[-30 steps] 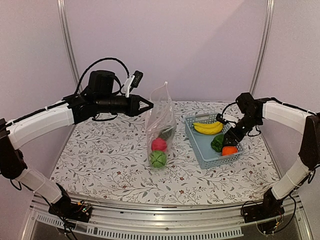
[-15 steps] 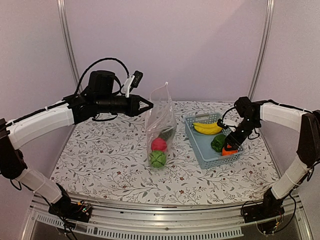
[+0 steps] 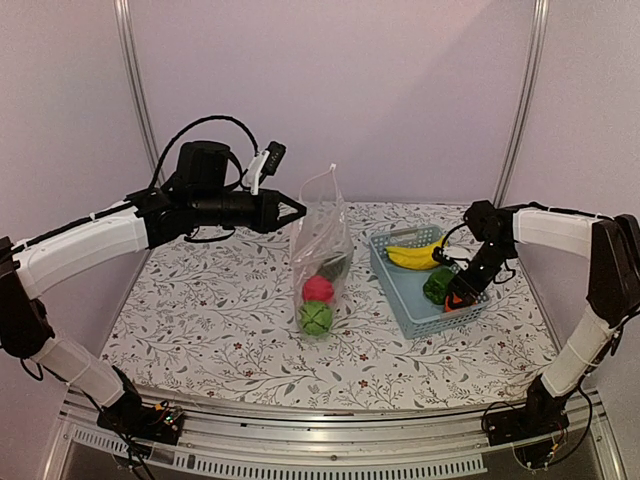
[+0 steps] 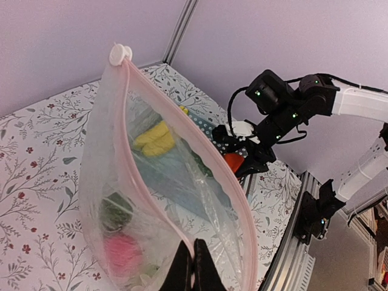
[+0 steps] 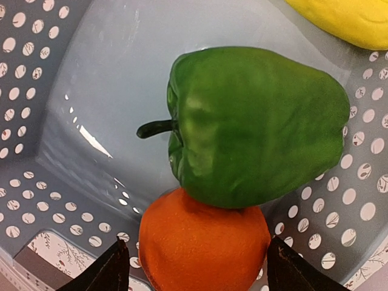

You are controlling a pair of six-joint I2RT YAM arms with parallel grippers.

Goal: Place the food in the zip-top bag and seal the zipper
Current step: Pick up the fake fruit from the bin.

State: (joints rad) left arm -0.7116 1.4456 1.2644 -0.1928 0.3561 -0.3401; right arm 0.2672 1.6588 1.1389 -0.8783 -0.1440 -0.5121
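Note:
The clear zip-top bag (image 3: 322, 250) stands upright mid-table with its mouth open. My left gripper (image 3: 296, 212) is shut on the pink zipper strip (image 4: 239, 199) at the near lip, fingertips pinched together (image 4: 193, 267). Inside the bag are a pink-red fruit (image 3: 318, 288), a round green ball (image 3: 316, 318) and a dark green piece (image 3: 335, 265). The light-blue basket (image 3: 400, 290) holds yellow bananas (image 3: 415, 256), a green pepper (image 5: 254, 127) and an orange (image 5: 203, 242). My right gripper (image 5: 200, 273) is open low in the basket, one finger on each side of the orange, not touching it.
The basket's perforated walls (image 5: 36, 73) stand close around my right fingers. The pepper leans on the orange's far side. The floral tablecloth (image 3: 220, 320) covers the table, with metal frame posts (image 3: 135, 90) at the back corners.
My right gripper has lowered into the basket's near corner and now straddles the orange. The left arm and the bag have not moved.

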